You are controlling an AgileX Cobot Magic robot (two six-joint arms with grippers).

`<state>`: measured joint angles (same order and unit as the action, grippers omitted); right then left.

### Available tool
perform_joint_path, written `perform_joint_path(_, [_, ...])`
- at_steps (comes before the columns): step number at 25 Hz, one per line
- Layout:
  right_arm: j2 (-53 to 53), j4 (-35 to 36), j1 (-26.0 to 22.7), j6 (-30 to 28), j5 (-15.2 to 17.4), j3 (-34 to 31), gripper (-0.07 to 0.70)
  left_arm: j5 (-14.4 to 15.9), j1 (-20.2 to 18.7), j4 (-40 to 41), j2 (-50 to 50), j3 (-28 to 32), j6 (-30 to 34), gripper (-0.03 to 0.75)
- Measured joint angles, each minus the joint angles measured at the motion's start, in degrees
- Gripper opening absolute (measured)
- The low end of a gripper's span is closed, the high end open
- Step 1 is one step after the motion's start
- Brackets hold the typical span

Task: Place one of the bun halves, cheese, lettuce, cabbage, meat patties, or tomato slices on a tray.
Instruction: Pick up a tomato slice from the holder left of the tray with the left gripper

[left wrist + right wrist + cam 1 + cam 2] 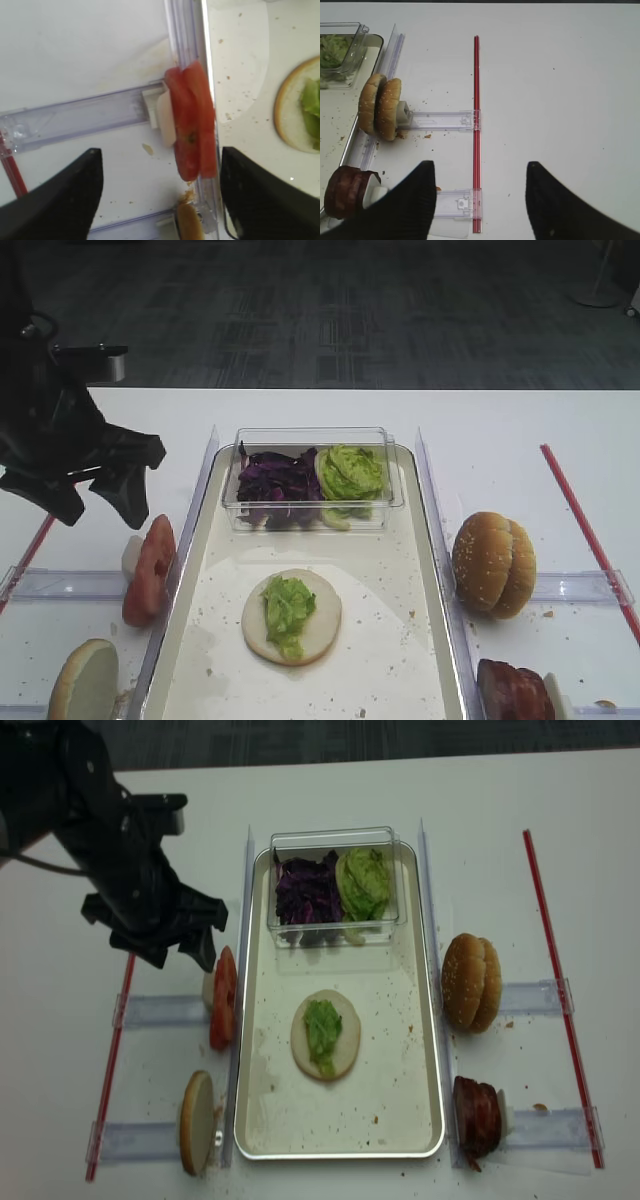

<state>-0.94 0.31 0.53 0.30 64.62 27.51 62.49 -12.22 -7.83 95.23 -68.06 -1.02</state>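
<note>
The tomato slices [192, 120] stand on edge, pressed together in a short row, in a clear plastic holder [75, 122] on the table [500, 420], just outside the left rim of the tray [340, 1145]. In the left wrist view they sit between the two dark fingers of the left tool [160, 192] and a little ahead of them, so the tool needs mainly to go forward and down. Their flat faces look sideways, across the gap between the fingers, and the edge of the row runs along the tray rim; a pinch across the faces looks to me the natural grip. The left tool stands wide apart and holds nothing.

The left arm is plainly the nearer one: in the high view its tool [165, 945] hangs just above and beside the slices [222, 1010]. The right tool [479, 200] is over bare table to the right of the tray, well apart from the slices, spread and empty.

On the tray a bun half [291, 616] lies cut face up with lettuce [287, 608] on it, a likely landing spot for a slice.
</note>
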Motion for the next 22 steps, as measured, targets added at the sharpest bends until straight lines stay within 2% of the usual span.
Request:
perform_joint_path(12, [0.0,0.0,0.0,-0.3,0.0,0.0,0.351,0.9,-9.2,0.1,0.7,-2.3,-5.9,0.457])
perform_joint_path(22, [0.0,0.0,0.0,-0.3,0.0,0.0,0.232,1.6,-9.8,1.4,3.9,-2.3,-6.4,0.456])
